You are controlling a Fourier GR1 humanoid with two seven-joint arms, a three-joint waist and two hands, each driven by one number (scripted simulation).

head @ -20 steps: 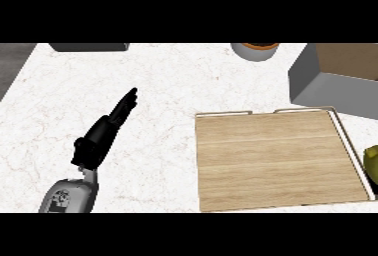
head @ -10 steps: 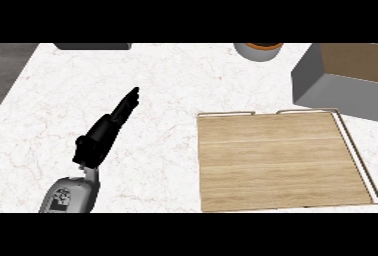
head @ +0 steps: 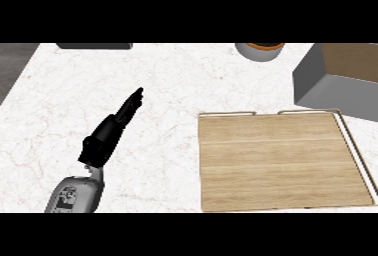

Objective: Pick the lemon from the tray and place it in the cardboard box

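The wooden tray (head: 277, 160) lies on the white marble counter at the lower right, and its surface is bare. No lemon shows anywhere in the head view. The cardboard box (head: 332, 80), grey outside and brown inside, stands at the upper right just behind the tray and is cut off by the view's right edge. My left hand (head: 111, 132) rests open on the counter left of the tray, with straight fingers pointing up and to the right and nothing in it. My right hand does not show.
A grey pot with an orange rim (head: 260, 50) stands at the counter's back edge, left of the box. A dark flat object (head: 94, 45) lies at the back left. The counter's left edge (head: 16, 80) runs down the upper left corner.
A yellow-green lemon showed at the right edge beside the tray one second ago; it is out of view now. About as much of the box shows as before. My left hand has not moved.
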